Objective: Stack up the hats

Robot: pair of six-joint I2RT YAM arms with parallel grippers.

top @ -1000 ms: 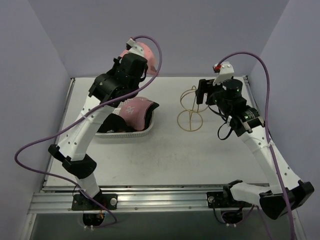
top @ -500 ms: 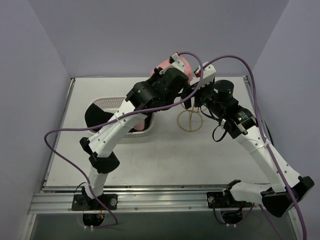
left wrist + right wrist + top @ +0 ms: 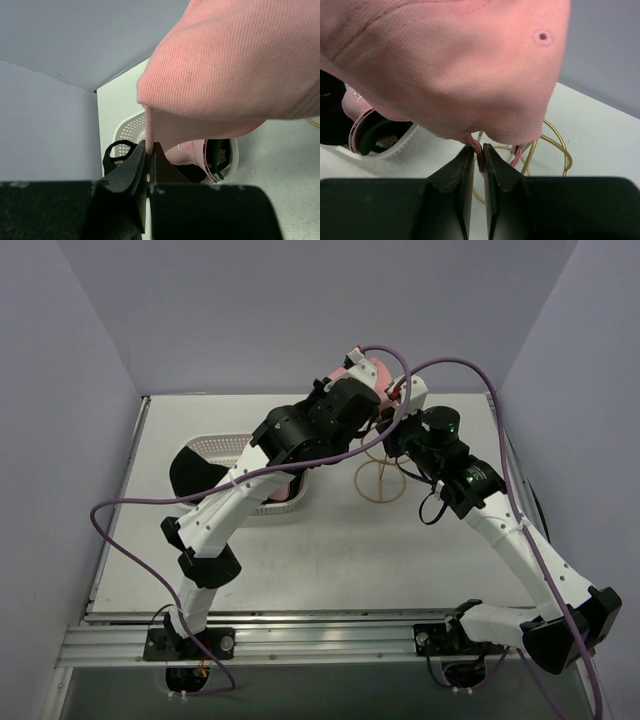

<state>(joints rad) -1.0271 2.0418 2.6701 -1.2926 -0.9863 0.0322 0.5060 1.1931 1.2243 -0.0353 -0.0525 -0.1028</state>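
A pink hat (image 3: 368, 376) hangs in the air above the gold wire stand (image 3: 378, 478), held from both sides. My left gripper (image 3: 149, 150) is shut on the pink hat (image 3: 240, 65) at its lower edge. My right gripper (image 3: 479, 152) is shut on the pink hat (image 3: 450, 60) at its rim, right over the gold wire stand (image 3: 555, 150). More hats lie in the white basket (image 3: 270, 504): another pink hat (image 3: 197, 150) and dark ones. A black hat (image 3: 190, 468) hangs over the basket's left end.
The white perforated basket (image 3: 125, 131) stands left of the stand on the white table (image 3: 340, 560). Purple cables loop from both arms. Lilac walls close in the table at the back and on both sides.
My left arm swung right, carrying the pink hat from above the basket to over the stand. My right gripper moved left to the hat and shut on its rim.
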